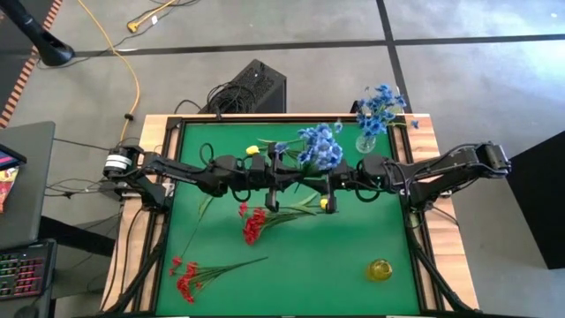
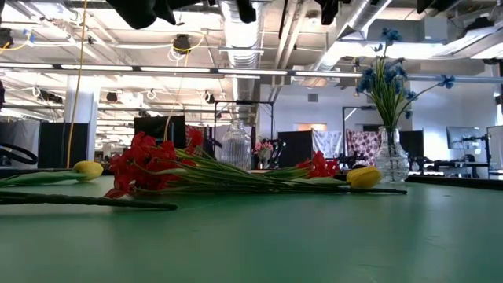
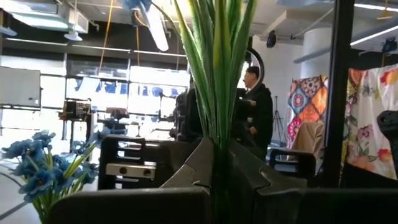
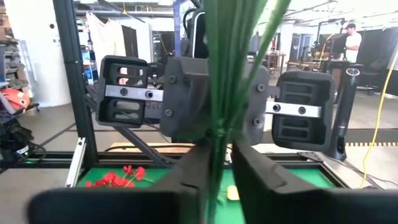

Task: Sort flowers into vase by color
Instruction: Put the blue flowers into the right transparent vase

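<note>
Above the green counter, both arms meet at a blue flower sprig held in mid-air: left hand clenched on its stems, right hand closing around the same stems. Light, springy and slippery, it looks best gripped low on the bunched stems, clear of the blooms.

Grey floor crossed by dark lines, white ceiling ducts, patterned hanging cloths behind.

Open-plan lab, exposed ceiling ducts, monitors, taped concrete floor
</note>
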Controlling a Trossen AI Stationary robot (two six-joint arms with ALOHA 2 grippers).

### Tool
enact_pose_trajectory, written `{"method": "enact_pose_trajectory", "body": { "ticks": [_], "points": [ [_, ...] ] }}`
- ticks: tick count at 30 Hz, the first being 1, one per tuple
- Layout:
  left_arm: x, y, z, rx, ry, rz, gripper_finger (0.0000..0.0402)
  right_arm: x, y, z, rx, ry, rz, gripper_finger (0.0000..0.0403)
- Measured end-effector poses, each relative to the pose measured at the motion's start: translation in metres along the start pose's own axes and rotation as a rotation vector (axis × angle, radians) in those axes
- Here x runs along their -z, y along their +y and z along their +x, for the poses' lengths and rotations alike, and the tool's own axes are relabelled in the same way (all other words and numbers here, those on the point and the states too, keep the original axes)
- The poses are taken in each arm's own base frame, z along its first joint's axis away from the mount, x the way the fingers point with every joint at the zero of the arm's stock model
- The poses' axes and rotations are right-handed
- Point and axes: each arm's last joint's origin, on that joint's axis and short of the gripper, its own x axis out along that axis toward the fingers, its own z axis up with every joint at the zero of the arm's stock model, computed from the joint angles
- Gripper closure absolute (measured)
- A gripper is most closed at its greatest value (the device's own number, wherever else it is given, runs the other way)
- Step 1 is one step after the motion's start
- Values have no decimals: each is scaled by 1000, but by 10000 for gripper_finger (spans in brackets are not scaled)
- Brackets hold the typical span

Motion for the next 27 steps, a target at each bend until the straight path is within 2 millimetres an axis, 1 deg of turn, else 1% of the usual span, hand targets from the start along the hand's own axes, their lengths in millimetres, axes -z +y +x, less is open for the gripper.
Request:
{"method": "enact_pose_trajectory", "body": {
  "ticks": [3,6,9,11,15,19,23,25,27],
  "points": [
    [1,0,0,-3,11,0,392,0,0,0,0,2,0,365],
    [3,1,0,-23,36,3,368,1,1,-1,-1,20,-1,368],
    [5,1,-1,-34,78,20,329,-1,0,-5,19,40,4,368],
    [2,1,-2,-34,100,47,299,-4,-1,-11,45,57,4,368],
    [-12,0,-8,-41,155,98,244,-14,-1,-30,131,108,-9,367],
    [-27,2,-19,-83,255,171,206,-23,0,-53,217,157,-29,364],
    [-40,4,-32,-162,366,236,191,-29,-1,-77,319,210,-47,364],
    [-44,5,-39,-200,427,259,190,-30,-1,-88,359,239,-44,364],
    [-45,5,-46,-217,440,271,190,-30,0,-98,392,265,-36,364]
  ]
}}
